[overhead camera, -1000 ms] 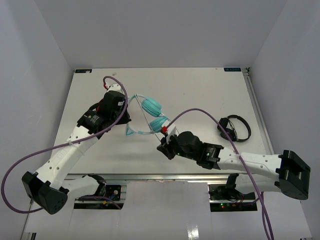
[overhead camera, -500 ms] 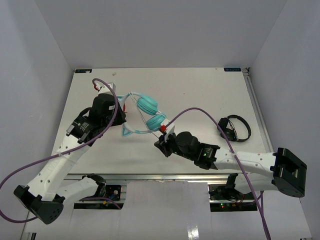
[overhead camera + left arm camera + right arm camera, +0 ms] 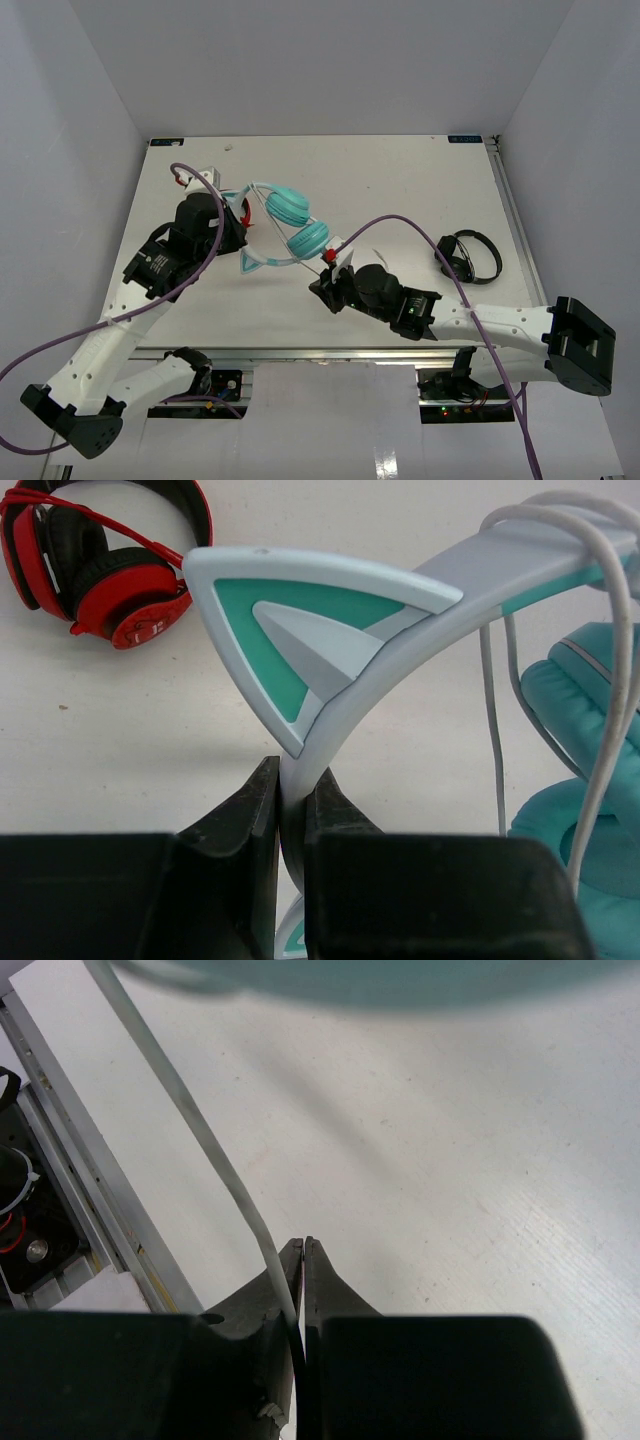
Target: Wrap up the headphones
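Clamping cat-ear headband (image 3: 470,580) with left end effector (image 3: 293,795); pinching white cord (image 3: 195,1130) with right end effector (image 3: 303,1260); keep taut, wind snugly.

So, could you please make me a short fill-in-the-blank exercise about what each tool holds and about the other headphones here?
The left tool is shut on the pale ___ of the teal headphones.
The right tool pinches their thin white ___.
The second pair in the left wrist view is black and ___.
Missing words: band, cord, red.
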